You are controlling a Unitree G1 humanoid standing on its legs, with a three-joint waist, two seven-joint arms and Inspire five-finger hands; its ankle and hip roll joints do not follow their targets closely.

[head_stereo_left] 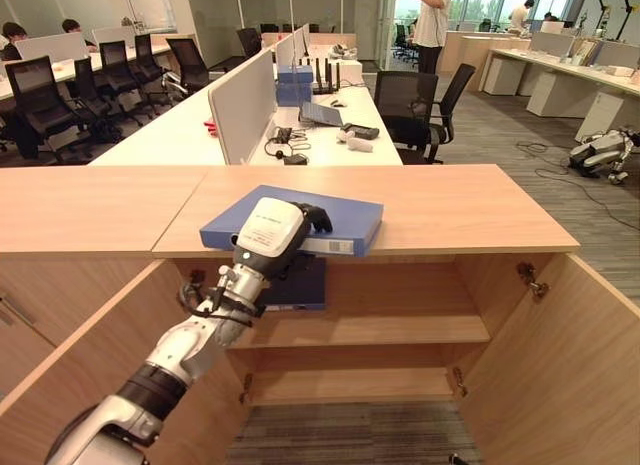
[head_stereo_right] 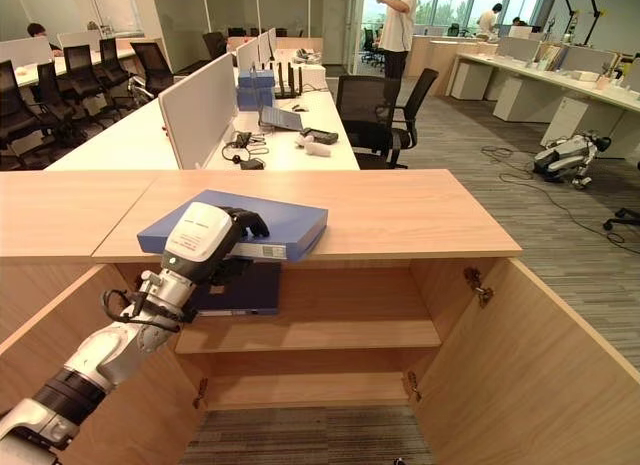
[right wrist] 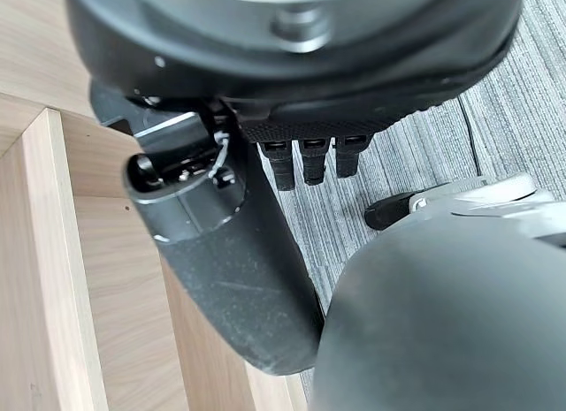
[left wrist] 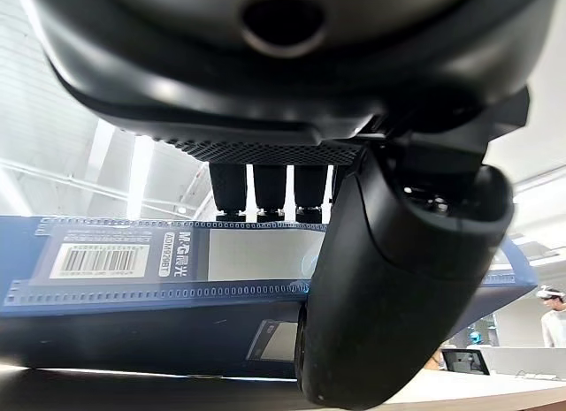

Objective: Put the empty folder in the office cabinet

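Note:
A blue folder [head_stereo_left: 350, 217] lies flat on the wooden top of the office cabinet [head_stereo_left: 460, 210], its front edge jutting over the rim. My left hand [head_stereo_left: 270, 235] grips that front edge. Its fingers curl over the top cover and its thumb [left wrist: 389, 278] sits under the labelled spine [left wrist: 133, 261]. The cabinet stands with both doors swung wide, and inside an upper shelf [head_stereo_left: 400, 330] shows. My right hand [right wrist: 230, 270] hangs low beside the cabinet wood, over grey carpet, fingers relaxed and holding nothing.
A darker blue folder [head_stereo_left: 305, 285] rests on the upper shelf just below my left hand. The right door [head_stereo_left: 585, 365] and the left door [head_stereo_left: 90, 365] flank the opening. Office desks, chairs and a standing person [head_stereo_left: 432, 25] lie beyond.

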